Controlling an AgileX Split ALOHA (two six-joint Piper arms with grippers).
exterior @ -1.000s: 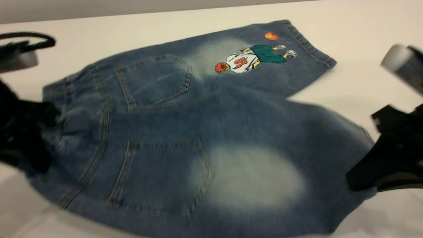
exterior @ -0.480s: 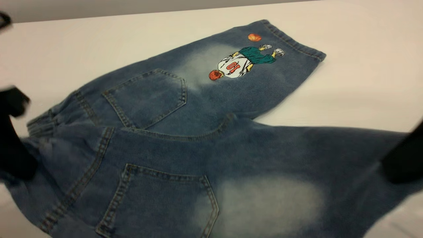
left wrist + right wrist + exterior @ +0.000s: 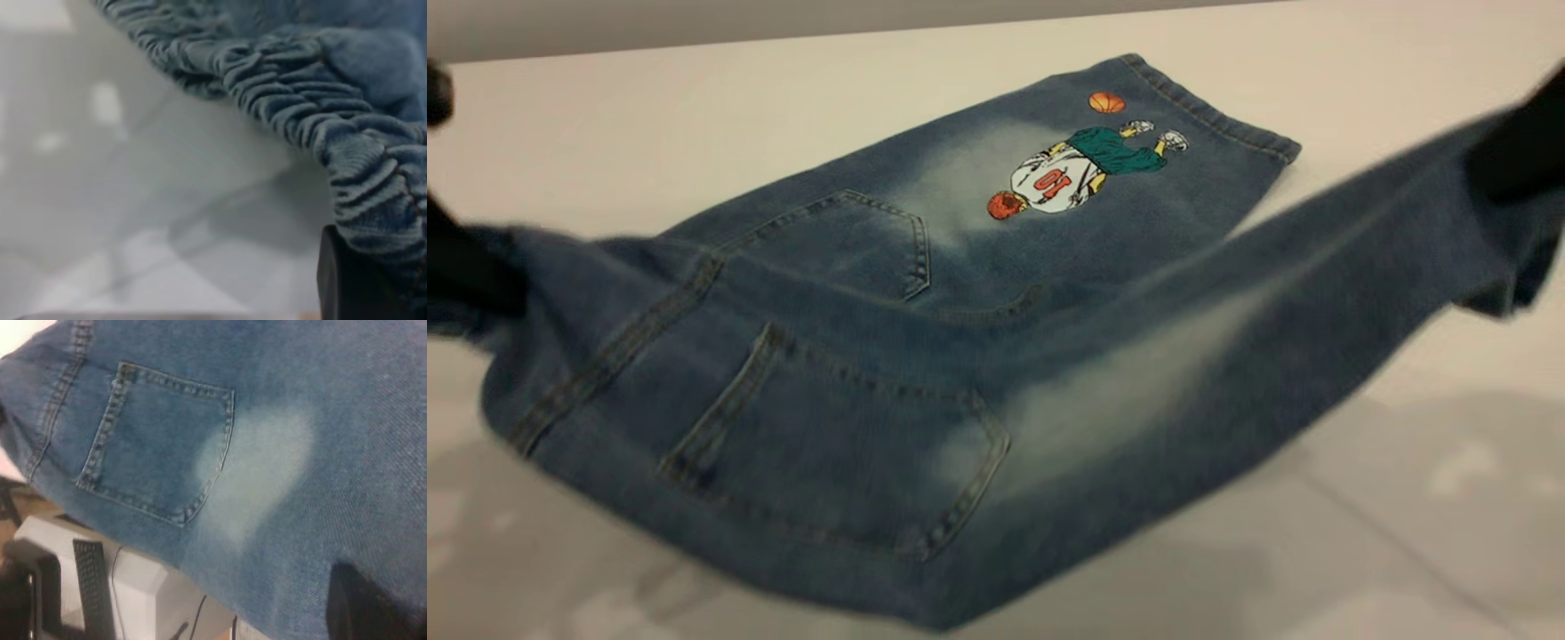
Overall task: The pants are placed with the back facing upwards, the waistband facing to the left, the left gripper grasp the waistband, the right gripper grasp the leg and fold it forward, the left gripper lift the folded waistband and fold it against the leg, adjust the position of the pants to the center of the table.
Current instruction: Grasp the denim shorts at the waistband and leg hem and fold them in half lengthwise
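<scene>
Pants raised off the surface along the near half, strung between two hands; far half with the basketball-player print lying flat on the surface. Left hand at the exterior view's left edge, clenched on the waistband: gathered ruffles running into the dark finger in the left wrist view. Right hand high at the right edge, grasping the leg near its hem, pale faded patch stretched taut below it. Near back pocket hanging at a slant, cloth sagging in the middle towards the surface.

Step in hand, by judgement: folding the lifted leg forward over the printed one. To do it well:
- Carry both hands across together, at one height, so the cloth stays taut and lands without a twist.
- Keep enough lift to clear the flat half; dragging likely shifts or bunches the printed leg beneath.
- Aim for hem over hem and waistband over waistband, the outer seams lined up.
- Lower before letting go, laying the cloth down from the fold line outwards; dropping from a height risks wrinkles and a skewed edge.
- Hold firm on the ruffled elastic, thick and springy and apt to slip from a shallow grip.
</scene>
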